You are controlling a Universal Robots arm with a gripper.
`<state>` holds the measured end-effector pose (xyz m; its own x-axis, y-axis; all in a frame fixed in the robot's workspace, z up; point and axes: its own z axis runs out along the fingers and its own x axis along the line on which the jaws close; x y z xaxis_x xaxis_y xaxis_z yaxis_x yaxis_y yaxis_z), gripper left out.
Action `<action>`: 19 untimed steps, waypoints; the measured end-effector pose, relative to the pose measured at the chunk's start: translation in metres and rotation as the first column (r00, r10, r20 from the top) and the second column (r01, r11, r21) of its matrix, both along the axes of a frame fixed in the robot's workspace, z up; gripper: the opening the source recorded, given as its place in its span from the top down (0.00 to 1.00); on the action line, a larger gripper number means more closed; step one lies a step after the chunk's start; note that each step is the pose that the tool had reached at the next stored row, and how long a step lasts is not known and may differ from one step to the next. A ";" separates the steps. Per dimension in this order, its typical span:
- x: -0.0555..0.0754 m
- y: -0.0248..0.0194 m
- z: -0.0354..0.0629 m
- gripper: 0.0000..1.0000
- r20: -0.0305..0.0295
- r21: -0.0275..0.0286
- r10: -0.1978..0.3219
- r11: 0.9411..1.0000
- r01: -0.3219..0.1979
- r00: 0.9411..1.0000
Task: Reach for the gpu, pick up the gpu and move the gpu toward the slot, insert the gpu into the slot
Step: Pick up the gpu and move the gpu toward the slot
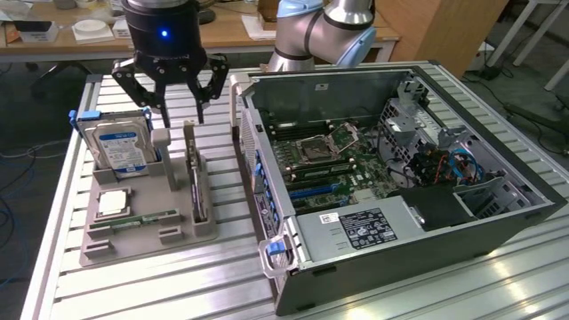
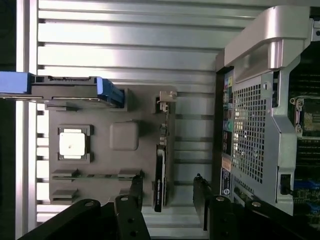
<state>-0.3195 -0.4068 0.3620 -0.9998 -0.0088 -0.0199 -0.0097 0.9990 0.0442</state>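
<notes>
From where I'm standing, a silvery table [image 1: 133,287] of ribbed metal slats is taking up most of the room, and overhead light is glinting off its grooves toward the exterior view's right. Behind it a wooden desk [image 1: 53,48] is running along the back, carrying a few small white boxes [image 1: 93,30] and papers. A tall wooden cabinet [image 1: 444,30] is standing beside it, further to the exterior view's right. The floor [image 1: 26,173] is showing dark grey on both sides, with black cables [image 1: 532,115] trailing across it near some white furniture legs [image 1: 514,30].
</notes>
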 end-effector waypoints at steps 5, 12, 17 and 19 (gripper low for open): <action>0.000 -0.0151 -0.0092 0.47 0.000 0.000 0.000 1.000 0.000 1.000; 0.000 -0.0230 -0.0218 0.47 0.000 0.000 0.000 1.000 0.000 1.000; 0.000 -0.0242 -0.0310 0.47 0.000 0.000 0.000 1.000 0.000 1.000; 0.000 -0.0243 -0.0346 0.47 0.000 0.000 0.000 1.000 0.000 1.000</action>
